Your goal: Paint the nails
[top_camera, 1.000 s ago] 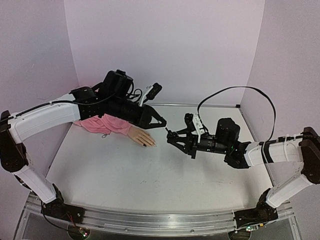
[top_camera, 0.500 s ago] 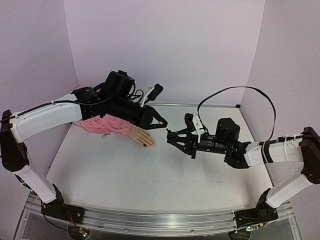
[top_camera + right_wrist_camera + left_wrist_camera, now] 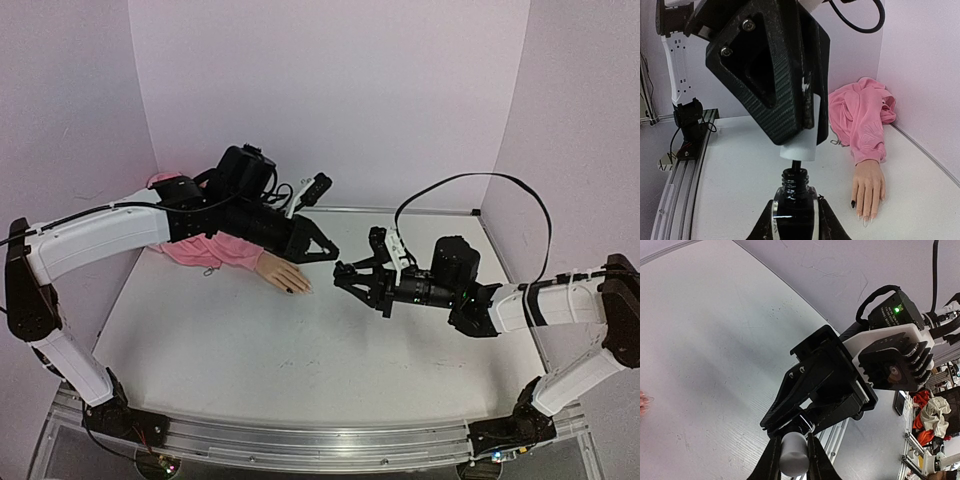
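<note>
Alignment matters: left claw (image 3: pixel 792 452), pinching the white brush cap (image 3: pixel 801 132), should keep the stem (image 3: pixel 796 164) centred; right claw (image 3: pixel 794 220), clamped on the polish bottle (image 3: pixel 794 192), should hold it upright.

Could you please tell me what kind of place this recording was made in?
Probably a robotics lab's test booth: a white table boxed in by plain lilac walls, an aluminium mounting rail along its near edge, and cluttered metal framing beyond the table.

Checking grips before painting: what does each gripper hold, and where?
Left gripper pinches the brush cap by its sides; right gripper clamps the polish bottle by its body, below the neck.
</note>
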### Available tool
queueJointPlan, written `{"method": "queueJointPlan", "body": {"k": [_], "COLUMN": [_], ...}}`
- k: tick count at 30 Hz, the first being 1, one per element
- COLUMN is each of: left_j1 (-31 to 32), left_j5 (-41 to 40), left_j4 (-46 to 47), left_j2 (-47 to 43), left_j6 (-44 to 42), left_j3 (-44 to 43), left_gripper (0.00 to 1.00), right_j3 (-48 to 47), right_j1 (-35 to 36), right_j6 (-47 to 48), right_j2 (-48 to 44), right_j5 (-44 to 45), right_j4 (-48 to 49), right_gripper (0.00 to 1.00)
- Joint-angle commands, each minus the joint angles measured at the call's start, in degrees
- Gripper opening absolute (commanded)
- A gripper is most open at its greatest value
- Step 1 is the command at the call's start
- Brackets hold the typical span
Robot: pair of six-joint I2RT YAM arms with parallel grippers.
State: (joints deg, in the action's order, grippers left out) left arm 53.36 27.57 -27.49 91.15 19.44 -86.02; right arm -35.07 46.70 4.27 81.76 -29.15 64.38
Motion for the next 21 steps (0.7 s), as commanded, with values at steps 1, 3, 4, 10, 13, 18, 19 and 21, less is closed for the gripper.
{"method": "queueJointPlan", "body": {"k": [1, 3, 4, 10, 13, 18, 19, 21], "left_j1": [0.51, 0.67, 0.69, 0.89, 0.86, 0.86, 0.86, 0.86], "left_j5": [1.71, 1.58, 1.25, 0.04, -1.76, -8.38, -9.96, -12.39], "left_j4": [1.82, 1.76, 1.74, 0.13, -1.40, -7.25, -8.46, -10.77], "left_j2": [0.64, 1.12, 1.28, 2.55, 2.86, 3.97, 4.13, 4.61], "left_j6": [0.15, 0.36, 0.53, 1.29, 1.77, 3.89, 4.45, 5.79], "left_j3": [-2.14, -2.13, -2.11, -2.63, -2.92, -5.65, -6.30, -7.43], "left_gripper": [0.00, 0.00, 0.00, 0.00, 0.00, 0.00, 0.00, 0.00], "right_j3": [-0.35, -0.31, -0.43, -0.98, -2.23, -6.35, -7.42, -9.14], "right_j1": [0.41, 0.37, 0.34, 0.52, 1.02, 4.70, 6.17, 8.58], "right_j6": [-0.07, -0.05, -0.05, -0.56, -0.87, 1.15, 2.37, 4.80], "right_j2": [-1.48, -1.58, -1.56, -1.87, -1.63, 0.13, 0.82, 2.59], "right_j5": [-0.33, -0.02, 0.09, 2.90, 6.17, 20.31, 25.36, 34.70], "right_j4": [4.97, 4.97, 4.97, 5.36, 5.62, 6.49, 7.12, 10.04], "right_gripper": [0.00, 0.00, 0.00, 0.00, 0.00, 0.00, 0.00, 0.00]}}
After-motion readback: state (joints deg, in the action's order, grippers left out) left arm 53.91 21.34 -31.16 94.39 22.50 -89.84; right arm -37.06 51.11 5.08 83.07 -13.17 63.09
